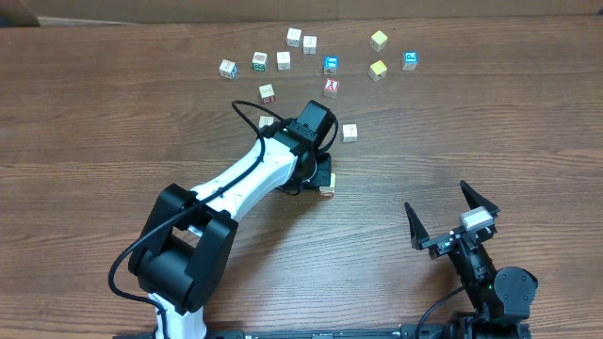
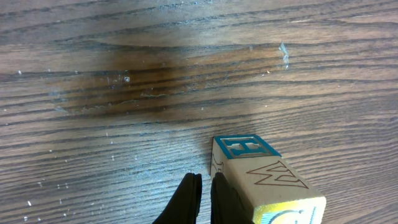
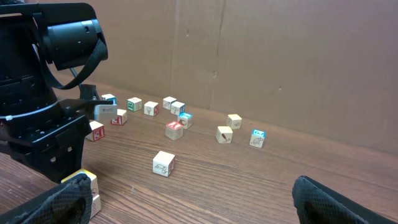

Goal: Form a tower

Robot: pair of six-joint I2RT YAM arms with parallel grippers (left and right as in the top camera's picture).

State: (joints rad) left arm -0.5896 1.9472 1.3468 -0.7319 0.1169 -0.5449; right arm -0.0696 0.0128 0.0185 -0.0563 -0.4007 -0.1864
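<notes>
Wood worktop (image 1: 113, 113) | left pincer (image 2: 205, 182) shut, holding nothing, just beside tower (image 2: 261, 180), I guess to nudge it straight | right pincer (image 1: 436, 200) wide apart, waiting | loose cubes (image 1: 331, 64) beyond tower

Soft, even indoor light, faint shadows on the table (image 1: 94, 141), wrist-view foregrounds slightly blurred.

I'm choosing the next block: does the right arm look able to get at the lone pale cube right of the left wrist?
Probably yes: bare table lies between the open right pincer and the cube, which stands alone; the left arm sits beside that path.
</notes>
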